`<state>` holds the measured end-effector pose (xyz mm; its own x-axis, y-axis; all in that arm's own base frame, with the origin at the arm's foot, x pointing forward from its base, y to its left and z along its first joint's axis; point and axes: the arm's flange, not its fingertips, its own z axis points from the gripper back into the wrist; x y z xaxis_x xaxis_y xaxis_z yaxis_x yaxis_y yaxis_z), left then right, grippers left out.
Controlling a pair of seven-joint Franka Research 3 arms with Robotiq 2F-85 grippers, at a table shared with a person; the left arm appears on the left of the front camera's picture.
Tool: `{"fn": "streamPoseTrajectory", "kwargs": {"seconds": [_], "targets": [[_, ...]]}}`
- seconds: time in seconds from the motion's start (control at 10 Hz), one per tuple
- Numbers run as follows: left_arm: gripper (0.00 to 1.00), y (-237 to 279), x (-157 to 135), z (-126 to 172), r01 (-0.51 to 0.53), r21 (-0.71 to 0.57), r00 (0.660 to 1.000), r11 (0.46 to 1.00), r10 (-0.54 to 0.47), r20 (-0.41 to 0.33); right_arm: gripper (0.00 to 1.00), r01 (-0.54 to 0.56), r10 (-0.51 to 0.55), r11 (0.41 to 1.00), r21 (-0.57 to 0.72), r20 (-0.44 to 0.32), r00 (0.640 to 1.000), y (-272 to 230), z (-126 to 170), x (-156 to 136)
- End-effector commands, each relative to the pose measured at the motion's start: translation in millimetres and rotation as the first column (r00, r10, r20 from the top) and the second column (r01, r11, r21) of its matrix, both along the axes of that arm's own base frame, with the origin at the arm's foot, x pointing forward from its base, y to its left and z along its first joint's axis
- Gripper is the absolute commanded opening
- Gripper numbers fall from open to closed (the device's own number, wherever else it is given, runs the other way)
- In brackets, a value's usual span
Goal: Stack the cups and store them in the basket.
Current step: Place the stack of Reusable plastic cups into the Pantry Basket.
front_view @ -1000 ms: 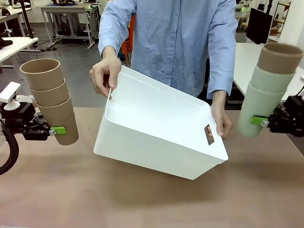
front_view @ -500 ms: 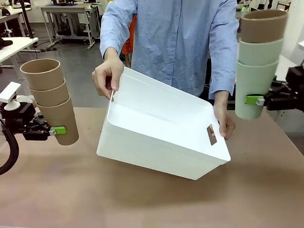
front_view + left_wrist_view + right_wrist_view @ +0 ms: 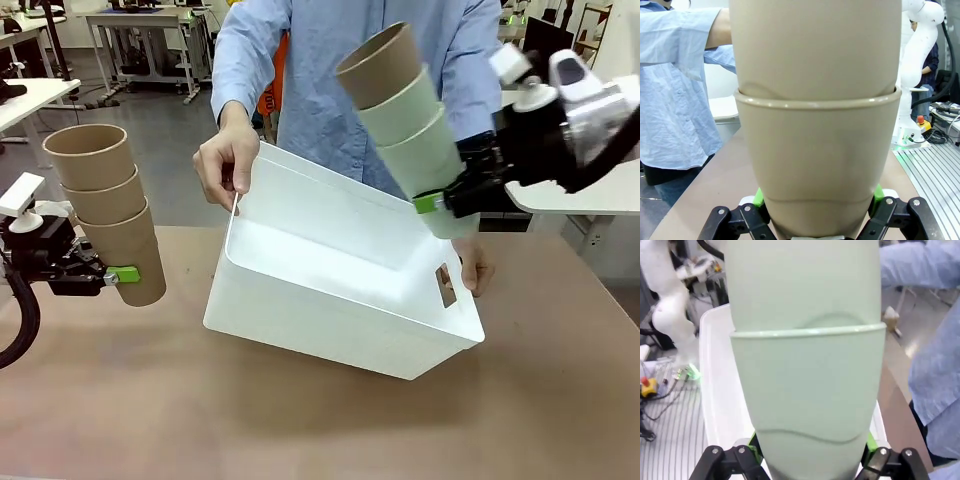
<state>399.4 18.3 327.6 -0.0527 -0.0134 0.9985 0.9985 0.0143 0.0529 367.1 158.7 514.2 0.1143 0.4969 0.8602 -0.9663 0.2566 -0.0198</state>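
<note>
Now at the drop-off: your right claw (image 3: 443,208), clamped on the bottom cup of the mint-and-tan stack (image 3: 400,115) (two mint green cups with a tan one on top), holds it slanted above the white basket (image 3: 330,300). A person tips the basket toward you, with one hand (image 3: 226,160) at the far rim and the other hand (image 3: 470,265) by the handle slot. Your left claw (image 3: 130,274) grips the lowest cup of the tan stack (image 3: 103,200), three nested cups held well to the left of the basket and above the bench (image 3: 300,430). To do this step well, bring the right stack down base first into the open mouth. Stay wide of the hand just below your claw, and release only when the bottom cup looks settled on the basket's floor. A slanted drop from this height would likely scatter the nest. Keep the tan stack parked until the right arm is out. A second earlier the right stack stood near upright at the picture's right edge, beside the basket. It has since swung inward and tilted, while the basket and the left stack have barely shifted.
</note>
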Motion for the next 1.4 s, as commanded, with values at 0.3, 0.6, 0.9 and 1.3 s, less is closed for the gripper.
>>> {"fn": "streamPoseTrajectory", "kwargs": {"seconds": [0.3,0.6,0.9,1.3], "targets": [[0.85,0,0,6,0.007,-0.009,1.000,1.000,-0.007,0.010,0.84,0.078,-0.088,0.969,-0.233,-0.032,0.996,39,-29,-18],[0.85,0,0,6,0.007,-0.009,1.000,1.000,-0.007,0.010,0.84,0.078,-0.095,0.953,-0.291,-0.044,0.994,48,-63,-7],[0.85,0,0,6,0.007,-0.009,1.000,1.000,-0.007,0.010,0.84,0.059,-0.082,0.931,-0.359,-0.049,0.995,65,-91,-11],[0.85,0,0,6,0.007,-0.009,1.000,1.000,-0.007,0.010,0.84,0.022,-0.048,0.895,-0.445,-0.048,0.998,88,-117,-21]]}}
